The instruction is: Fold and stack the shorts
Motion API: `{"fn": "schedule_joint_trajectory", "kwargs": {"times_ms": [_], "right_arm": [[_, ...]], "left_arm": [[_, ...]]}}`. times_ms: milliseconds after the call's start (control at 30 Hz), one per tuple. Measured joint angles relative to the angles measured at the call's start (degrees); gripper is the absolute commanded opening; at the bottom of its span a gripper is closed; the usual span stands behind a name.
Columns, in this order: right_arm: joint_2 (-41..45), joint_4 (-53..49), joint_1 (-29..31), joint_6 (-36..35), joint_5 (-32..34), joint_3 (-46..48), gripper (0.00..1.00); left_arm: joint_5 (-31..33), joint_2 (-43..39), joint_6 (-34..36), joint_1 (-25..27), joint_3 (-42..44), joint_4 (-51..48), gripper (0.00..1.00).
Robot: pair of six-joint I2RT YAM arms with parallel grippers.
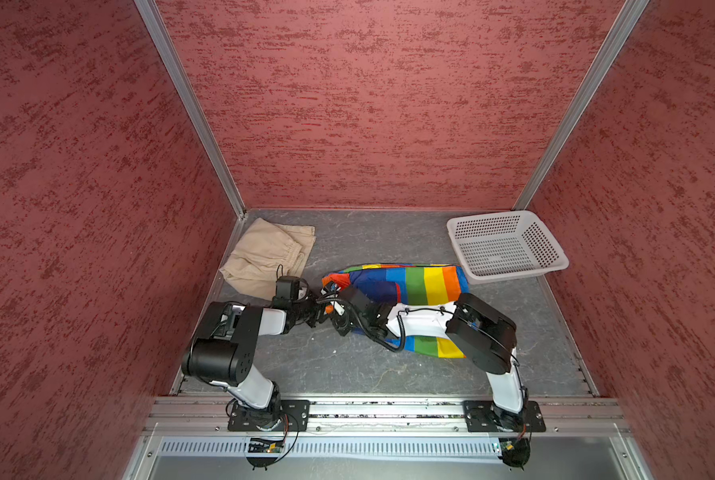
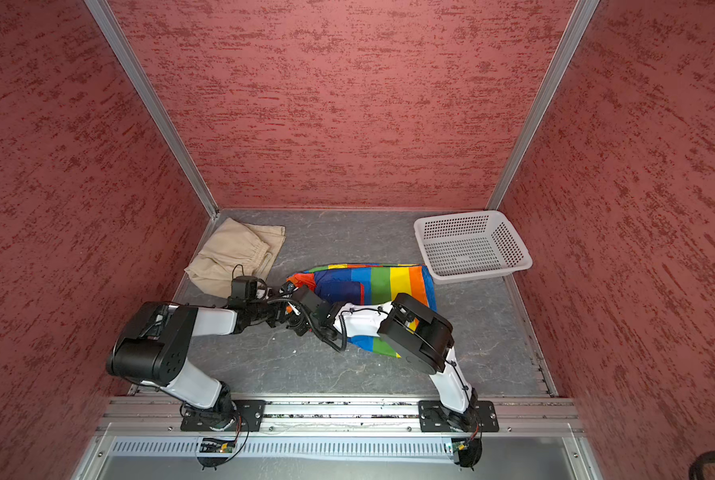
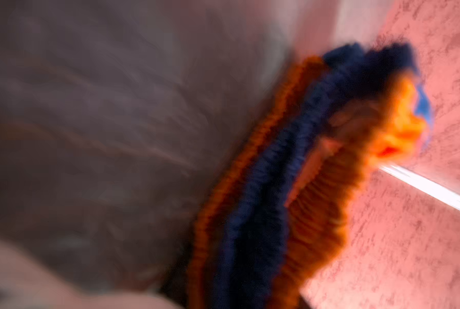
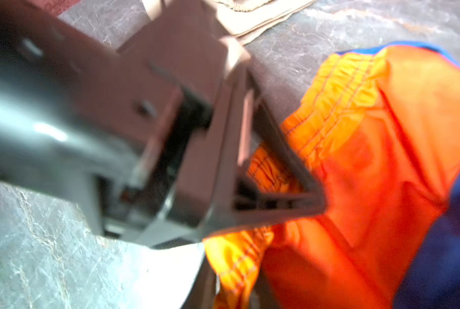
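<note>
The rainbow-striped shorts (image 1: 422, 282) (image 2: 389, 282) lie spread across the middle of the grey table. Their gathered orange-and-navy waistband (image 3: 263, 214) points left. Both grippers meet at that end. In the right wrist view my left gripper (image 4: 321, 204) is closing its fingers on the orange waistband (image 4: 338, 88). In both top views it sits at the shorts' left end (image 1: 327, 309) (image 2: 284, 316). My right gripper (image 1: 331, 289) reaches across the shorts. Waistband cloth hangs beside its white finger (image 4: 170, 267), and its jaw gap is blurred. The beige shorts (image 1: 264, 253) (image 2: 235, 249) lie folded at the back left.
A white perforated basket (image 1: 513, 272) (image 2: 480, 274) stands at the back right, just behind the rainbow shorts. Red textured walls close in three sides. The right forearm lies over the near half of the rainbow shorts.
</note>
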State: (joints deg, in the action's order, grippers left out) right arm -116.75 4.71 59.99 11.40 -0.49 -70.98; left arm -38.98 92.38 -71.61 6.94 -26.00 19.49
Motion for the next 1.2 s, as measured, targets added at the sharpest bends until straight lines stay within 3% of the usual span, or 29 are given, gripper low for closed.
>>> {"fn": "schedule_joint_trajectory", "kwargs": {"times_ms": [100, 333, 467, 633, 733, 833, 967, 1200], "right_arm": [[0.2, 0.6, 0.3, 1.3, -1.0, 1.1, 0.67], [10.1, -0.2, 0.4, 2.8, -1.4, 7.7, 0.85], [21.0, -0.6, -3.3, 4.8, -0.8, 12.4, 0.87], [27.5, -3.4, -13.3, 8.8, 2.8, 15.4, 0.89], [26.8, -8.3, -19.3, 11.4, 5.7, 16.1, 0.88], [24.1, -12.4, -24.3, 13.3, 6.6, 16.1, 0.81], [18.1, -16.1, -28.6, 14.3, 5.9, 14.5, 0.76], [10.9, -17.6, -31.4, 14.3, 4.8, 10.2, 0.76]], "left_arm": [[0.3, 0.7, -0.1, 0.2, 0.5, 1.2, 0.13], [-0.2, -0.9, 4.1, -1.6, 0.5, -3.4, 0.06], [-1.0, -4.9, 9.7, -6.3, 0.8, -11.9, 0.06], [-0.5, -13.9, 18.5, -14.9, 1.6, -27.2, 0.08], [0.3, -20.0, 23.9, -19.7, 1.6, -36.2, 0.10], [1.2, -24.7, 27.8, -22.9, 1.6, -42.8, 0.11], [1.8, -26.6, 30.6, -24.0, 1.6, -47.5, 0.11], [1.9, -24.9, 32.5, -24.5, 1.8, -49.4, 0.11]]}}
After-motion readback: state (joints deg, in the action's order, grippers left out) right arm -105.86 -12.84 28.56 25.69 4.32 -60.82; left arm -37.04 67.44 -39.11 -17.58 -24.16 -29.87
